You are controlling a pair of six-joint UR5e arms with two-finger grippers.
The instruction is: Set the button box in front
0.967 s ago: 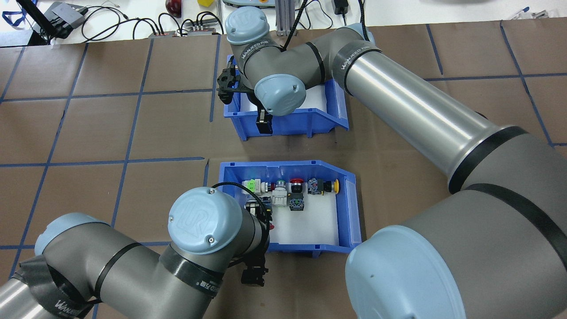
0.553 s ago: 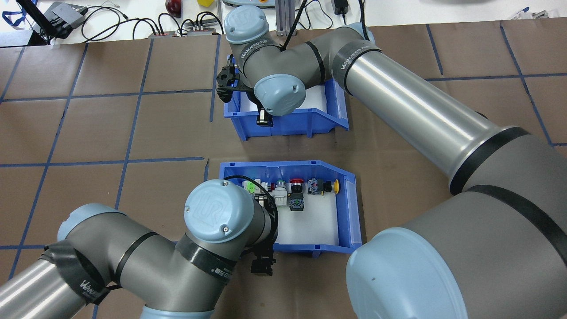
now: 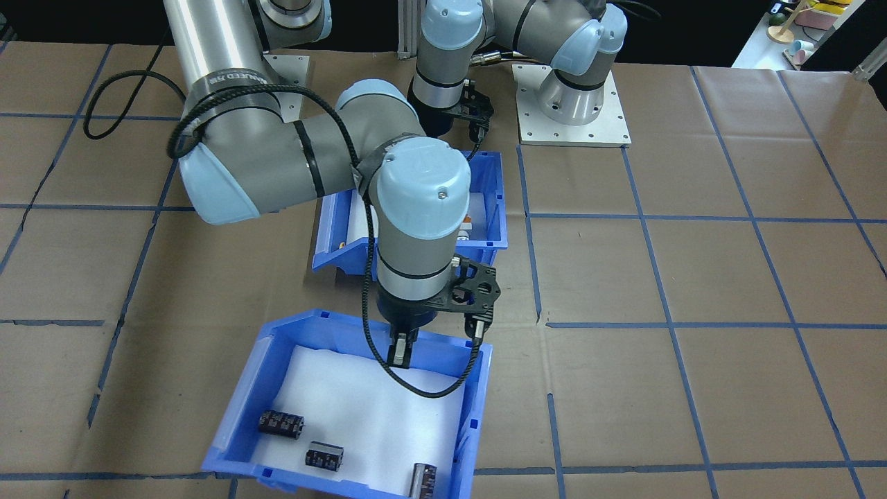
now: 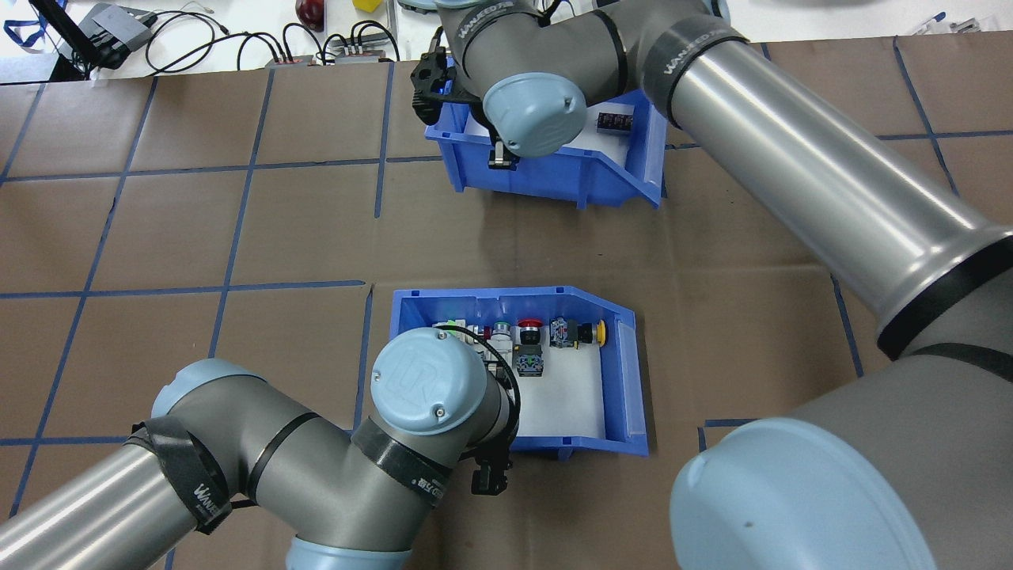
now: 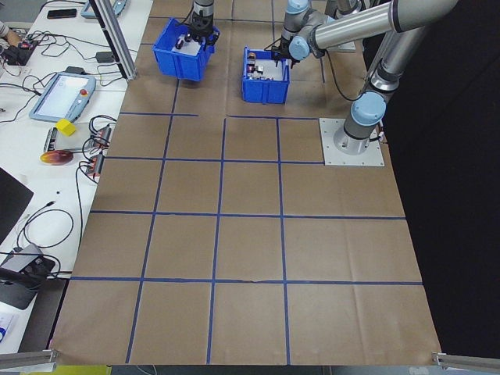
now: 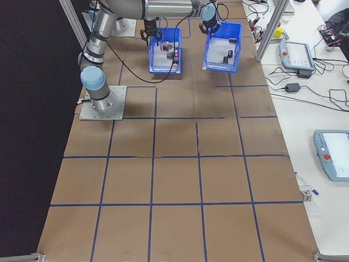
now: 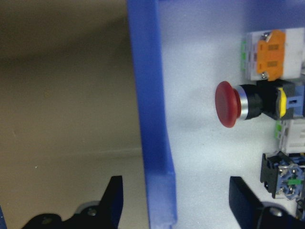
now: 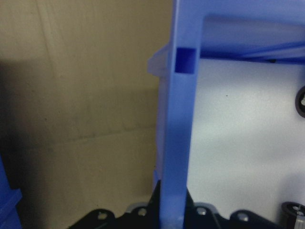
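Overhead exterior shows the left end effector (image 7: 174,200) spread astride the 6 o'clock wall of the button box (image 4: 625,372) mid-bench, ready to grasp, while the right end effector (image 3: 402,352) clamps the other bin (image 3: 232,423), lifting it clear

- The tabletop (image 4: 237,237) is covered in brown paper, with blue tape lines marking a grid of squares.
- The button box (image 4: 625,380) rests directly on it, toward the robot's edge.
- Two grey base plates (image 3: 575,104) sit at the robot's edge.
- The other blue bin (image 3: 235,416) appears tilted, its contact with the tabletop unclear.
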